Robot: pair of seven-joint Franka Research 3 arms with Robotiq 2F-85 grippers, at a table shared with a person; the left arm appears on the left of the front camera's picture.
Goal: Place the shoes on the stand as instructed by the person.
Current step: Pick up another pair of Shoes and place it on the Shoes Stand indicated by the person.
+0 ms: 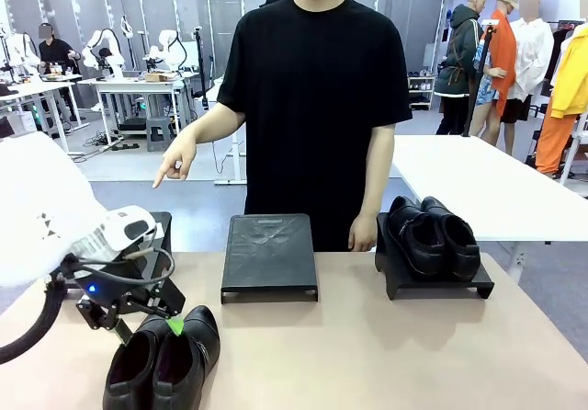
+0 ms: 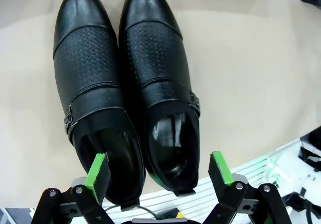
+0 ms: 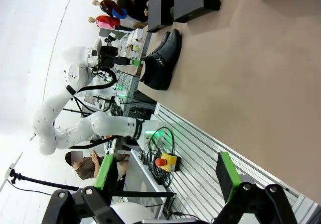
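Stand (image 1: 441,288) holding one pair of shoes (image 1: 434,237); second pair (image 2: 155,83) on tabletop (image 1: 367,355) below left tool (image 2: 159,170), spread apart; right tool (image 3: 165,171) also apart.

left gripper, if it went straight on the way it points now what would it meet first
Most likely the heel end of the shoes directly under the open left gripper; one pad hangs over a shoe's opening. The table would come only after them. Depth is hard to judge.
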